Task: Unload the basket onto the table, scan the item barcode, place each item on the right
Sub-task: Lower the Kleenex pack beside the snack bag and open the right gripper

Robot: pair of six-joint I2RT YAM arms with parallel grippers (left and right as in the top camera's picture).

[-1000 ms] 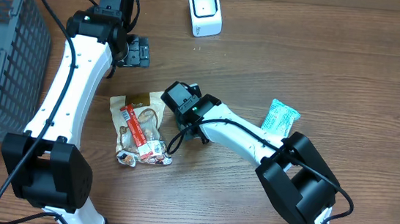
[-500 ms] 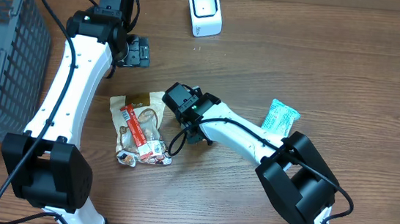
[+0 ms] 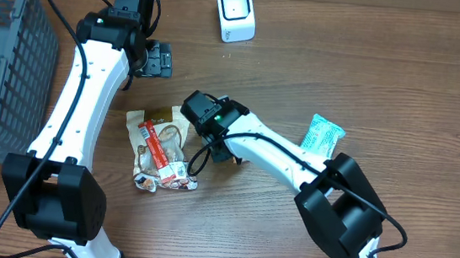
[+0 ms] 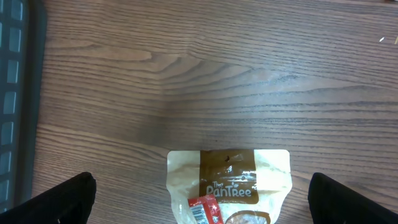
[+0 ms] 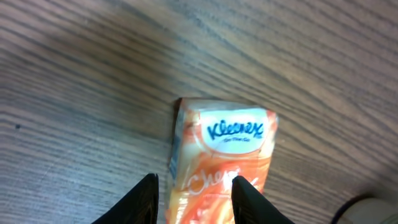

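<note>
My right fingers [image 5: 144,199] have just eased wider, apart above the orange Kleenex tissue pack [image 5: 230,134] lying on the wooden worktop [image 5: 74,93], so no grip yet; left fingers [image 4: 56,199] gape empty.

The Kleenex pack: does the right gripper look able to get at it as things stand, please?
Probably yes: the right gripper hangs directly over the Kleenex pack, jaws apart, with nothing between them and it.

The top camera looks straight down at the whole bench [image 3: 387,76]. Wrist cameras look down, close up. Top and left share the bag [image 3: 160,148].
</note>
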